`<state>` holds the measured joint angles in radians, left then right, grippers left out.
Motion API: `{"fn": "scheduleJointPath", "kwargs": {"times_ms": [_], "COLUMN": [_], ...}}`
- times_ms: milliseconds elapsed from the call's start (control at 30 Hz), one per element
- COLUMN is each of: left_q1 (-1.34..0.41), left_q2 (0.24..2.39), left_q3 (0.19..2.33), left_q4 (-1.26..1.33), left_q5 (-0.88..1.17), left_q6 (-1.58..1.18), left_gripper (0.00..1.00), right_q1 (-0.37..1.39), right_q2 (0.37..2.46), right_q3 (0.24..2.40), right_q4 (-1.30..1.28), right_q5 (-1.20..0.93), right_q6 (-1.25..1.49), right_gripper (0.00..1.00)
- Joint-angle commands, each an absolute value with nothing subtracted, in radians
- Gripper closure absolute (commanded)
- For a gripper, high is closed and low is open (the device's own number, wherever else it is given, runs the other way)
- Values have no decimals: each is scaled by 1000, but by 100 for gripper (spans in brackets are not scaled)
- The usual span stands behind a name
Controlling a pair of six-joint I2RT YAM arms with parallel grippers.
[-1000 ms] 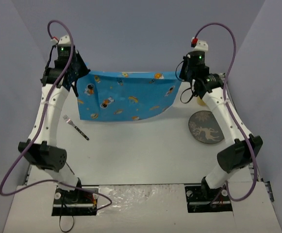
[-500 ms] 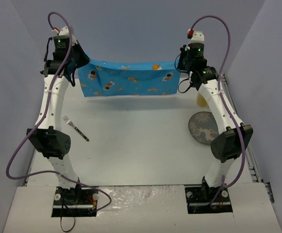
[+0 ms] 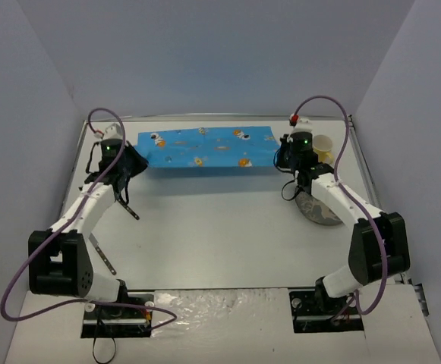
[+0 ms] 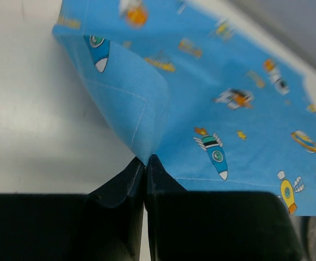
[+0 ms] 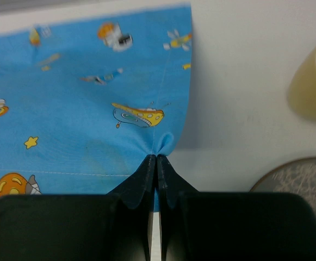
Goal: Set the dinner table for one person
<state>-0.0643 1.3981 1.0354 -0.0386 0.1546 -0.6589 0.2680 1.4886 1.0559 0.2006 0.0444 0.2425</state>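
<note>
The left gripper [image 4: 146,159] pinches 1 near corner of the mat [image 3: 205,148] and the right gripper [image 5: 156,157] the other, holding it stretched over the far part of the table [image 3: 220,227], which fills the whole work area.

Plain lavender-grey panels box in the white tabletop [image 3: 220,227] on three sides: a back wall [image 3: 220,53] beyond its far edge, and a left wall [image 3: 15,152] and a right wall [image 3: 425,152] along its sides. Light falls evenly, leaving only soft shadows on the tabletop. A pale board [image 3: 228,341] adjoins its near edge.
</note>
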Motion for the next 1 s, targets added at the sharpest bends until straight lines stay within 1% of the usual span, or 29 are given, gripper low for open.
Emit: {"fn": "scheduleJointPath", "kwargs": {"times_ms": [0, 67, 167, 233, 333, 400, 433, 467, 500, 533, 567, 600, 633, 667, 767, 867, 967], "left_q1": [-61, -62, -63, -63, -64, -61, -62, -64, -66, -69, -80, -113, -137, -138, -256, -316, -321], "left_q2": [1435, 1435, 1403, 1366, 1329, 1322, 1322, 1322, 1321, 1321, 1324, 1334, 1348, 1367, 1491, 1642, 1753], "left_q3": [863, 818, 763, 746, 745, 773, 791, 814, 845, 875, 907, 956, 994, 1037, 1217, 1343, 1418], "left_q4": [94, 100, 50, -1, -91, -151, -181, -192, -222, -247, -261, -282, -300, -324, -392, -392, -390], "left_q5": [133, 140, 121, 88, 13, 1, -15, -14, -8, -3, -3, -8, -21, -39, -136, -152, -156], "left_q6": [-795, -818, -831, -830, -832, -823, -815, -805, -782, -764, -750, -697, -667, -636, -522, -492, -493], "left_gripper": [91, 87, 84, 77, 57, 42, 36, 34, 30, 26, 21, 14, 9, 9, 7, 6, 6], "right_q1": [274, 278, 283, 284, 285, 285, 285, 285, 285, 286, 288, 291, 294, 297, 305, 319, 327], "right_q2": [1525, 1526, 1518, 1514, 1518, 1523, 1522, 1516, 1505, 1494, 1477, 1452, 1435, 1420, 1372, 1404, 1470], "right_q3": [898, 825, 766, 756, 750, 766, 777, 794, 817, 839, 858, 880, 892, 905, 935, 977, 1017], "right_q4": [322, 321, 317, 305, 277, 255, 245, 230, 208, 189, 171, 145, 138, 131, 125, 124, 130], "right_q5": [14, 11, 11, 11, 11, 11, 11, 4, -12, -25, -28, -29, -31, -31, -34, -43, -42], "right_q6": [371, 407, 426, 433, 438, 436, 430, 422, 409, 396, 380, 355, 344, 344, 328, 308, 304], "right_gripper": [100, 100, 100, 96, 75, 56, 48, 45, 36, 30, 26, 15, 10, 6, 0, 0, 0]}}
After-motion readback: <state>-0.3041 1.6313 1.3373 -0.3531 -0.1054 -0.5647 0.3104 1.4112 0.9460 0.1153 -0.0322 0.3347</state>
